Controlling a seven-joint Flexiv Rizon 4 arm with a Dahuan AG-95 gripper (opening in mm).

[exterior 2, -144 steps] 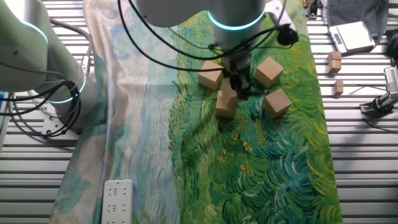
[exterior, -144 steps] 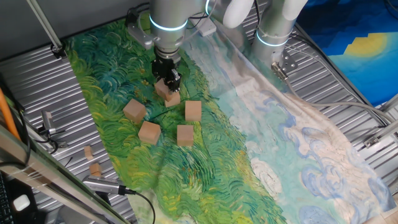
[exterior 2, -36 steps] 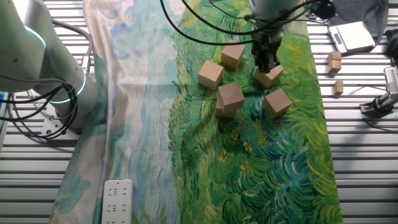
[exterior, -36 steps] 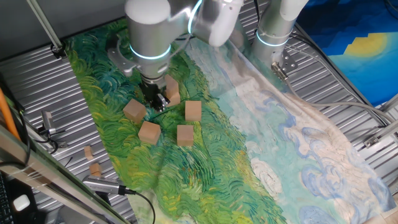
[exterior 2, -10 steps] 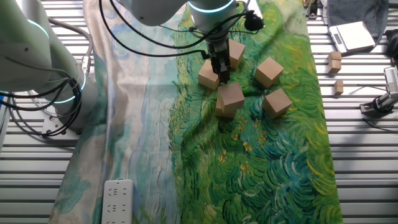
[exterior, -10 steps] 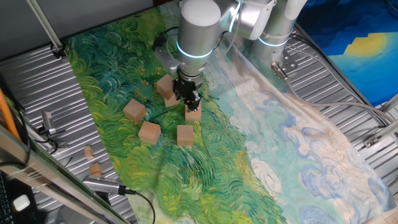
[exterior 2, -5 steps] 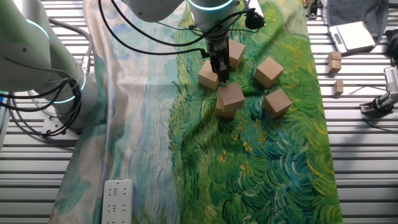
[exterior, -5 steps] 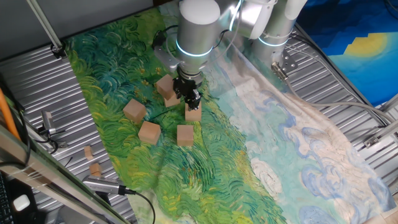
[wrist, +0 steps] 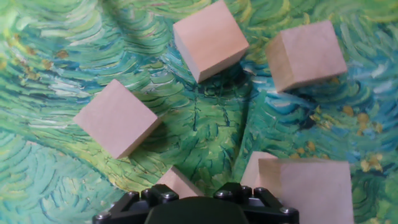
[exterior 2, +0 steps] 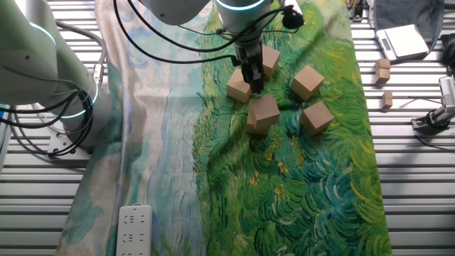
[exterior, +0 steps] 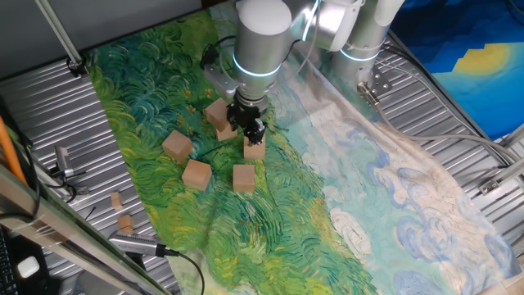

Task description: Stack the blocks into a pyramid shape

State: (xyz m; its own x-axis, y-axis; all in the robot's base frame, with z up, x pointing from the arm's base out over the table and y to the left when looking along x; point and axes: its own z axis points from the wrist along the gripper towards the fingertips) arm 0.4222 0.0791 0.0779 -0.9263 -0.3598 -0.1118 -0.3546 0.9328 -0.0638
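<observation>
Six plain wooden blocks lie on the painted cloth (exterior: 164, 82). Two of them form a stack (exterior: 219, 119) (exterior 2: 261, 114) (wrist: 301, 190). My gripper (exterior: 248, 129) (exterior 2: 254, 85) points down right at a single block (exterior: 255, 148) (exterior 2: 238, 86), between that block and the stack. Its fingers look narrow, and contact with the block is unclear. In the hand view only the black housing (wrist: 196, 208) shows, covering part of this block (wrist: 177, 183). Three more blocks (exterior: 177, 146) (exterior: 196, 174) (exterior: 243, 177) sit apart nearby.
Two small tan wooden bits (exterior: 116, 199) (exterior 2: 384, 71) rest on the slatted metal table beside the cloth. A second arm's base (exterior 2: 50, 85) stands at the cloth's other side. A white power strip (exterior 2: 135, 220) lies at the cloth's corner.
Since 3.6 s ago the gripper has crossed from the stack to this single block. Over the last second it has barely moved. All blocks lie where they did.
</observation>
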